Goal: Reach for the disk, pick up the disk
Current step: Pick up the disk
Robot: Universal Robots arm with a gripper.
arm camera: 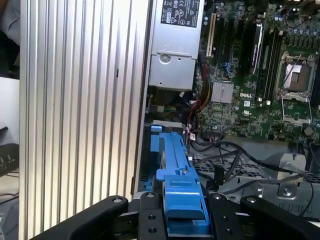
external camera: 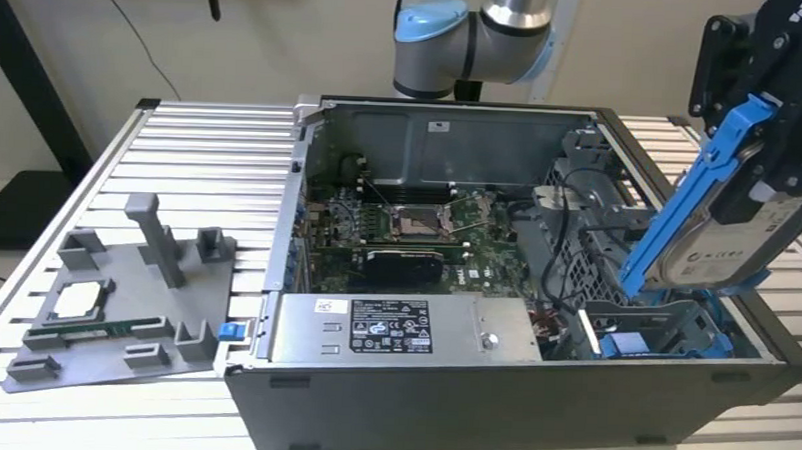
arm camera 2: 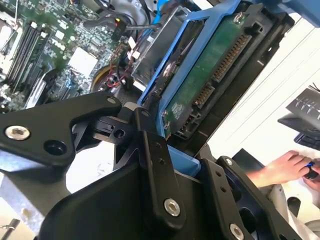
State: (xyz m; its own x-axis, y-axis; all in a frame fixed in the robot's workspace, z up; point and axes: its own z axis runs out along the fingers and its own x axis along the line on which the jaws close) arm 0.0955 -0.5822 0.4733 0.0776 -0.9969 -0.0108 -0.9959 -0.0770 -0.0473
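- I have the disk [external camera: 712, 241] clamped in the gripper [external camera: 763, 163] at the right edge of the exterior view, so the pick-up looks done from here: the drive hangs clear in the air above the lower right corner of the open computer case [external camera: 502, 399].
- The jaws are clenched on the disk's blue carrier frame [external camera: 690, 185], not on the silver body; I judge that's because the frame's edges give them a firm ledge to grip.
- The disk is tilted steeply, its upper end leaning toward the top right of the exterior view, with the white label facing the camera.
- In the second wrist view the disk's green circuit board [arm camera 2: 205, 80] and connector face the camera, framed in blue, at upper centre.
- In the first wrist view the blue frame [arm camera: 177, 170] runs up from the bottom centre between the black jaw links.
- Below the disk, a blue bracket [external camera: 631, 343] sits in the empty drive bay, which I take to be where the disk belongs.
- The arm's blue-capped elbow joint [external camera: 435, 26] sits behind the case at the top centre; the wrist is canted with the disk.
- A grey fixture [external camera: 131, 306] with a CPU chip [external camera: 78, 296] rests on the worktop [external camera: 204, 148] at lower left, well apart.
- A person's hand [arm camera 2: 280, 167] shows at the lower right of the second wrist view.
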